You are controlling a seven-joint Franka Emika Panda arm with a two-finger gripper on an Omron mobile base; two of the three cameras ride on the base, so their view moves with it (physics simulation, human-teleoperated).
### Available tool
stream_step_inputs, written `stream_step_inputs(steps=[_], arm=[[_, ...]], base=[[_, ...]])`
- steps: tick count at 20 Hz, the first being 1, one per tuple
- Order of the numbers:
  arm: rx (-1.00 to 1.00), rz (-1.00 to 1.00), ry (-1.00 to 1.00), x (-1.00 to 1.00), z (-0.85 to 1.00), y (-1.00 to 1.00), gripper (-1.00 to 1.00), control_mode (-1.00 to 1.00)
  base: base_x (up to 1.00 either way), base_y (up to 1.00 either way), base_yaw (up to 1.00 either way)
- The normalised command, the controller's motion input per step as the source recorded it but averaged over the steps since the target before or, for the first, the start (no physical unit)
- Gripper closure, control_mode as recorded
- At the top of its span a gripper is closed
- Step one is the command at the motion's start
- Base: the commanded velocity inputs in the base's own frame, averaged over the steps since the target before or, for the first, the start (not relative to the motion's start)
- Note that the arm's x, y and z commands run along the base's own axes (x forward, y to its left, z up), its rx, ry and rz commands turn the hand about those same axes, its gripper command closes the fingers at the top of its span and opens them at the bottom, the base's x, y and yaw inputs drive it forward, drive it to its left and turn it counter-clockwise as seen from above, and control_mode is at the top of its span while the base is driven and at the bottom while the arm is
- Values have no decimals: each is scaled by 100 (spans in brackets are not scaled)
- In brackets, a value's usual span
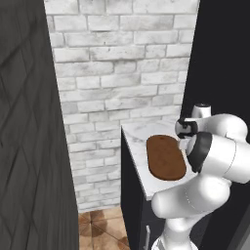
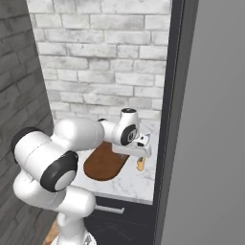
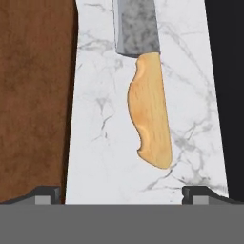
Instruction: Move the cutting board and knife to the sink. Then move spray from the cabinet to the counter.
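The knife lies on the white marble counter (image 3: pixel 97 124), its tan-orange handle (image 3: pixel 150 112) toward me and its grey blade (image 3: pixel 137 26) pointing away. My gripper (image 3: pixel 124 195) hovers open right above it, one fingertip (image 3: pixel 47 194) over the board's edge and the other past the handle on the far side. The dark-brown oval cutting board (image 1: pixel 166 157) lies flat beside the knife, to its left (image 3: pixel 33 95). From the right base view, my gripper (image 2: pixel 139 155) hangs over the knife handle (image 2: pixel 140 164), next to the cutting board (image 2: pixel 105 163). The sink and spray are out of view.
The counter (image 1: pixel 136 141) is a narrow strip ending at a white brick wall (image 1: pixel 117 73). A tall dark panel (image 2: pixel 167 95) bounds it on the right, close to the knife. A dark grey wall (image 1: pixel 24 122) stands across the gap at left, above tiled floor (image 1: pixel 100 227).
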Motion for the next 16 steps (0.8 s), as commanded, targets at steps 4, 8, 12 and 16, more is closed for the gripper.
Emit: stream_step_inputs(steps=[4, 8, 12, 16], arm=[[0, 0, 0, 28, -19, -8, -100, -100], [0, 0, 0, 19, -18, 0, -100, -100], [0, 0, 0, 17, -18, -9, -100, -100], [0, 0, 0, 14, -15, -19, -100, -100]], base=[[0, 0, 0], [0, 0, 0], [0, 0, 0], [0, 0, 0]])
